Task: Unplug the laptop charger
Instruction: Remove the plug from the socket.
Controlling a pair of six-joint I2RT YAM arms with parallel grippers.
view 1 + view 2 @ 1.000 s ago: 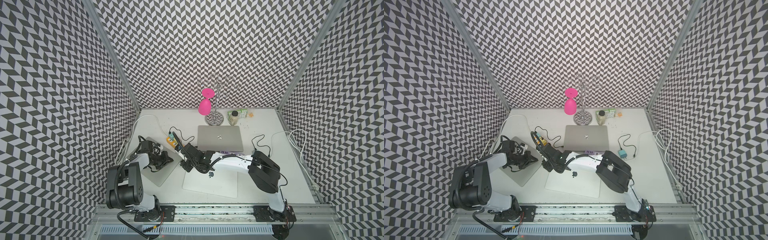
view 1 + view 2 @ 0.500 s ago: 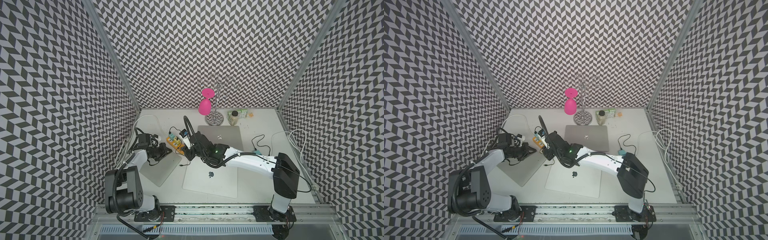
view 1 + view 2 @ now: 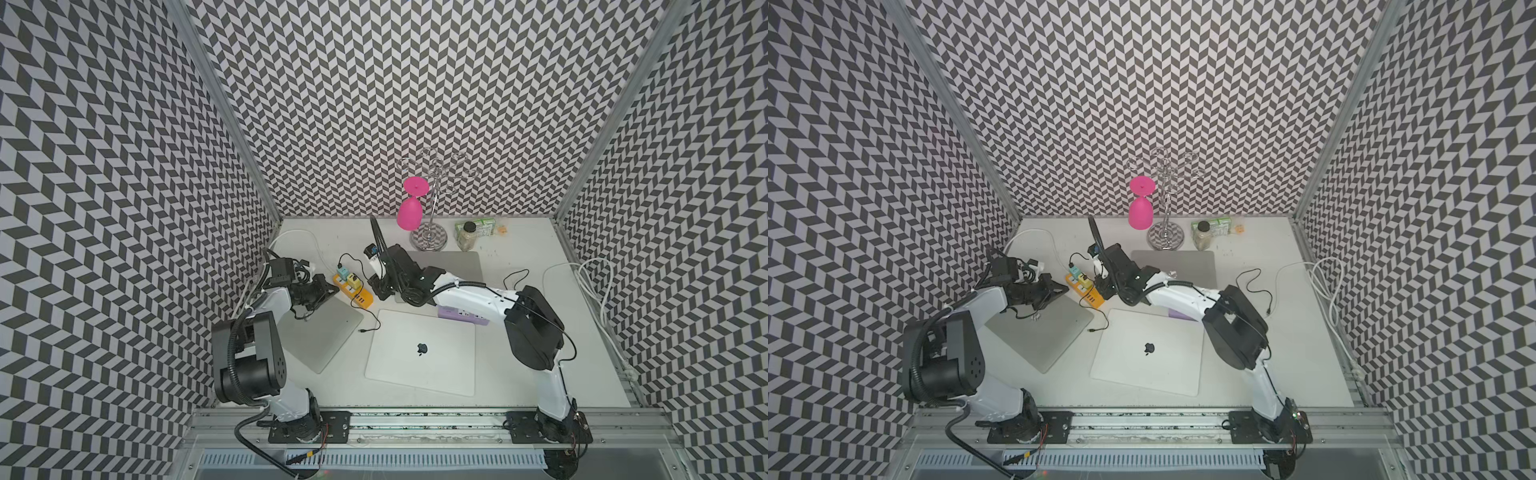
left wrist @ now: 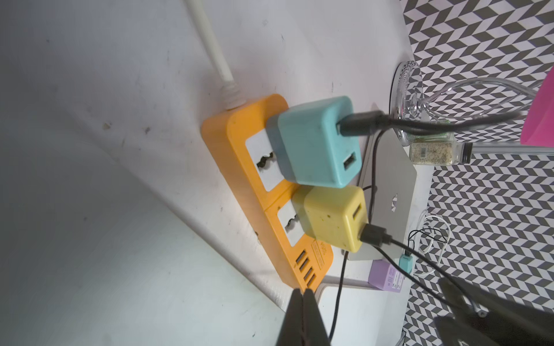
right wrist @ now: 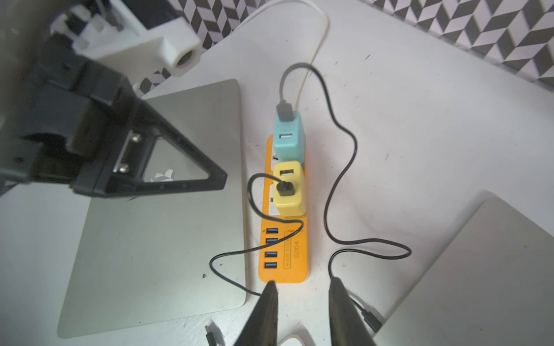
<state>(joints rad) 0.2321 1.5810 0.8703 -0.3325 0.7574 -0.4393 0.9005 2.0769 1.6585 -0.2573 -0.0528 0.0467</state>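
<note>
My 2 arms share 1 build: white shells between black joint housings. The left arm (image 3: 277, 296) carries a ribbed black hose (image 3: 230, 353) curling down past its base, and the right arm (image 3: 469, 300) has a thin black cable (image 3: 575, 351) looped along it. Each stands on a black plate (image 3: 309, 426) bolted to the silver rail (image 3: 415, 415).

The left tool (image 5: 223, 179) is an open black triangular frame with 2 silver screws and a white bracket behind it. The right tool (image 5: 303, 281) shows 2 black tapering fingers.
</note>
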